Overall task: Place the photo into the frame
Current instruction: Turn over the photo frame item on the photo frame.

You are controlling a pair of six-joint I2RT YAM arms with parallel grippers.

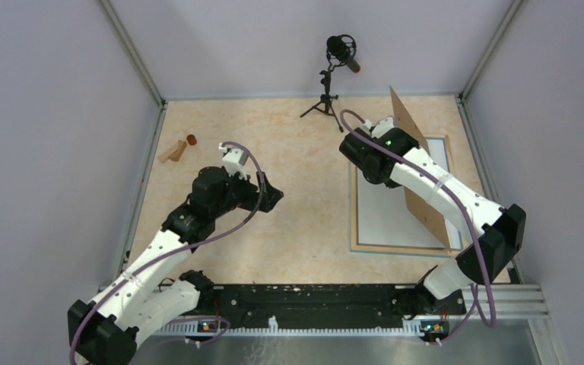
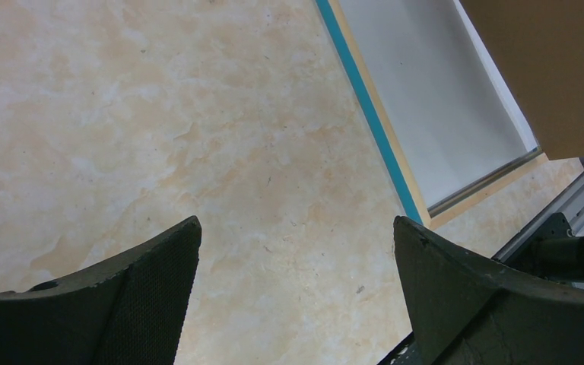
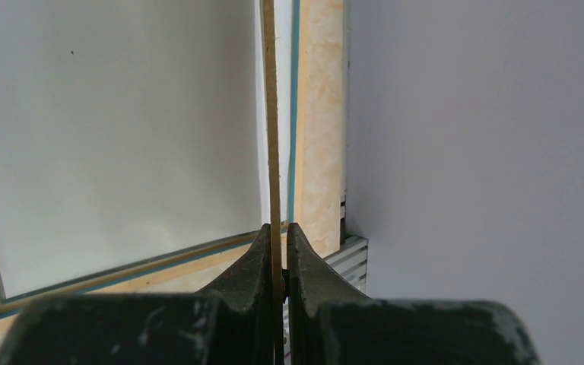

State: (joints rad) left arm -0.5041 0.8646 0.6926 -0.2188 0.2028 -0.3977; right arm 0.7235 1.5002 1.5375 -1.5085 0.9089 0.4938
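Note:
The frame [image 1: 353, 205] lies flat on the table's right side, light wood with a blue strip [image 2: 372, 114] [image 3: 122, 274]. Inside it rests the photo [image 1: 388, 213], white back up [image 2: 441, 91] [image 3: 122, 137]; its printed side does not show. My right gripper [image 1: 390, 131] is shut on a plain brown cardboard board [image 1: 432, 217], which stands on edge above the frame's right part [image 2: 555, 68]. The right wrist view shows that board edge-on [image 3: 270, 114], pinched between the jaws [image 3: 276, 228]. My left gripper [image 1: 274, 194] hovers open over bare table left of the frame [image 2: 296, 220], nothing between its fingers.
A microphone on a small tripod [image 1: 327, 99] stands at the back centre. A wooden piece [image 1: 173, 151] and a small red-brown object [image 1: 191, 139] lie at the back left. Grey walls enclose the table; a metal rail [image 1: 502, 300] runs along the near edge.

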